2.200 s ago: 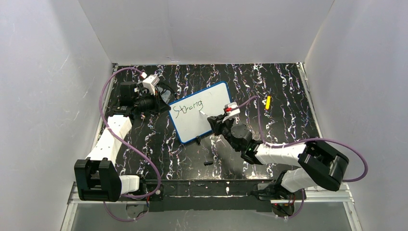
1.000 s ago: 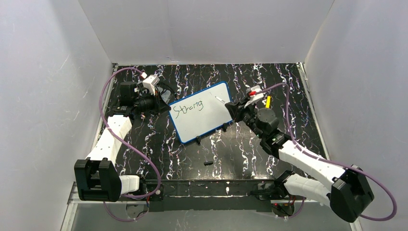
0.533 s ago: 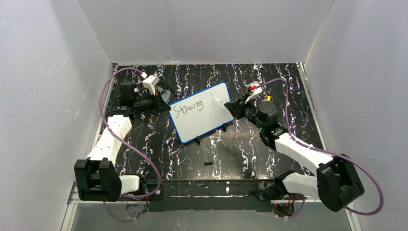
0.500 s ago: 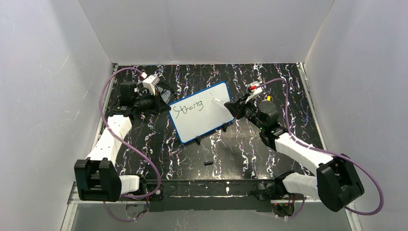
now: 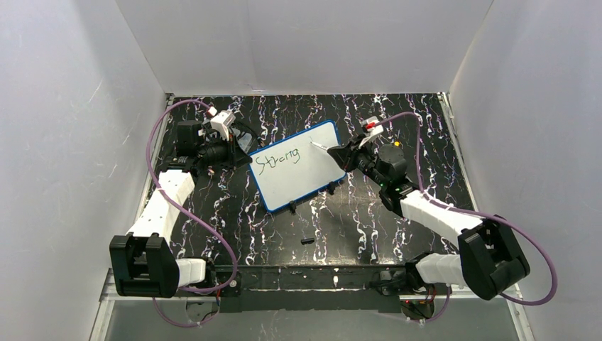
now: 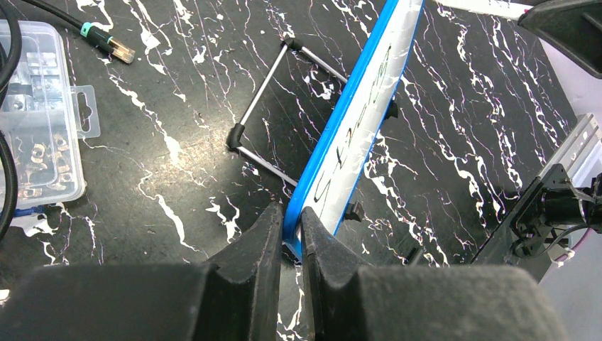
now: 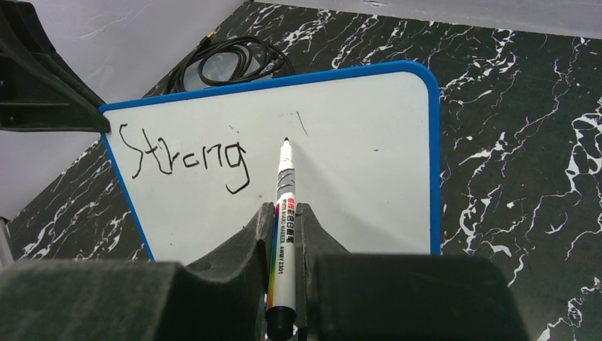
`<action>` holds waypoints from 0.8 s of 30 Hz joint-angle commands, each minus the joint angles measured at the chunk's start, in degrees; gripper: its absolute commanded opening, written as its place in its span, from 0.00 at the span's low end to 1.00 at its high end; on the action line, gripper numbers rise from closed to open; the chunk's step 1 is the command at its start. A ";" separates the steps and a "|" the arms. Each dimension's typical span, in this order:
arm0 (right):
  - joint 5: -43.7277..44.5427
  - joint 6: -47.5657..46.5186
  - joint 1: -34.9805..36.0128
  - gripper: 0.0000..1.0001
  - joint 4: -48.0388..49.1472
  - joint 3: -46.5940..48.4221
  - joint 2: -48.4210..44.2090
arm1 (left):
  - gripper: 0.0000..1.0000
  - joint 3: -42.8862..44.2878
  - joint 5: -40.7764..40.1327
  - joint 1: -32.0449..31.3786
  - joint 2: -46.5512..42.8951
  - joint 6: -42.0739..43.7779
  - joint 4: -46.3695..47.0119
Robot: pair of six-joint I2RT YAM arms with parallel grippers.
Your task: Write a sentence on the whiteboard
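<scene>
Whiteboard point(image 5: 294, 174) stood propped on wire stand point(image 6: 260, 87), toward far edge of worktop point(image 5: 234, 213). Left jaws clamped on its left corner rim. Right jaws clamped on marker point(image 7: 284, 206); tip just right of sentence point(image 7: 184, 160), which read only "Strong". Next word called for light pressure, firm left hold, matched letter height.

Table point(image 5: 234, 213): black top with white marble veining, glossy, with a glare patch point(image 6: 241, 160) in the left wrist view. Plain white panels box the table on three sides: back wall point(image 5: 305, 42), left wall point(image 5: 64, 142), right wall point(image 5: 539, 128). A metal strip point(image 5: 454, 135) runs along the table's right edge and an aluminium rail point(image 5: 298, 293) along its near edge. Light is even, shadows soft. A coiled black cable point(image 7: 234, 67) lies at the table's far left.
</scene>
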 commanded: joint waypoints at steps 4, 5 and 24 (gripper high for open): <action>0.02 -0.31 -0.27 0.01 3.01 2.29 0.88 | 0.00 0.19 0.88 -0.46 -0.74 0.58 -2.04; 0.12 -0.36 -0.27 0.01 3.08 2.19 0.96 | 0.00 0.25 0.88 -0.47 -0.71 0.58 -2.05; -1.20 -0.39 -0.27 0.01 5.21 4.13 5.22 | 0.00 0.34 0.89 -0.50 -0.57 0.58 -2.13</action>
